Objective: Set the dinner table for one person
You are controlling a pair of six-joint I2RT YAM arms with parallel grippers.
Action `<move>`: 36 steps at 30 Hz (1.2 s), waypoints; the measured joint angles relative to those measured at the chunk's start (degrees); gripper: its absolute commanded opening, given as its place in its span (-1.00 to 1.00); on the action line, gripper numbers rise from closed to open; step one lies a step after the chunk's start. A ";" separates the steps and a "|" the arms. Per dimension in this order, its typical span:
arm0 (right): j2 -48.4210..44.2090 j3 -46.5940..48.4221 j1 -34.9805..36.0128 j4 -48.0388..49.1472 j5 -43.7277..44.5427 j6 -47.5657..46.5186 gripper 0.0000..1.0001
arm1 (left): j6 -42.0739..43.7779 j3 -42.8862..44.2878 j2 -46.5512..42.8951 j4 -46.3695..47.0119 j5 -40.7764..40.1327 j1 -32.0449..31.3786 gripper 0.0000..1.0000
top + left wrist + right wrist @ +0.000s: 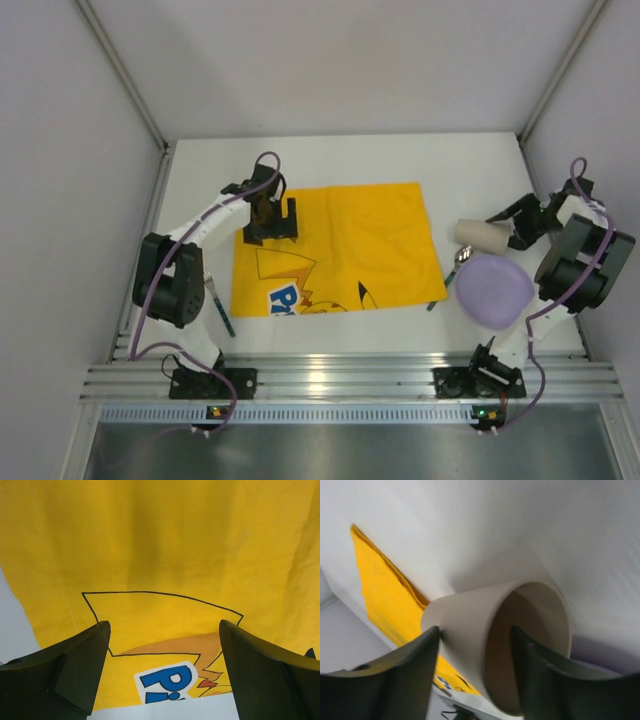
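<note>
White surface (330, 160) was seen filling mid-frame in the top view, with the ribbed rail (350, 380) along its lower edge.

Far left: a teal-handled utensil (218, 305) was noted beside the left arm, off the mat.

Left gripper (271, 222) was held over the upper left corner of the yellow mat (350, 240), fingers spread wide, nothing between them.

On the mat's print a blue "P" on a white patch (167, 682) was read; the next letter was cut off.

Right of the mat: spoon (461, 257) and purple plate (495, 288), both off the mat.

Right gripper (518, 232) was closing on the wall of a beige cup (482, 235), tilted sideways, one finger outside and one inside.

Step judged: grasping the cup. The next move was judged to need the cup righted and set at the mat's upper right.
</note>
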 measured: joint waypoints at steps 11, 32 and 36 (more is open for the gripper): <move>-6.62 6.56 6.27 -4.37 0.98 0.96 -1.00 | 0.07 -0.04 2.40 1.18 0.66 -0.15 0.88; 18.25 57.61 49.24 -19.10 38.69 -4.90 -1.00 | 0.96 -1.49 0.98 1.64 0.74 -1.60 0.89; 23.50 57.77 52.04 -21.51 46.36 -5.77 -1.00 | 1.33 -3.72 -1.51 1.68 0.59 -1.60 0.89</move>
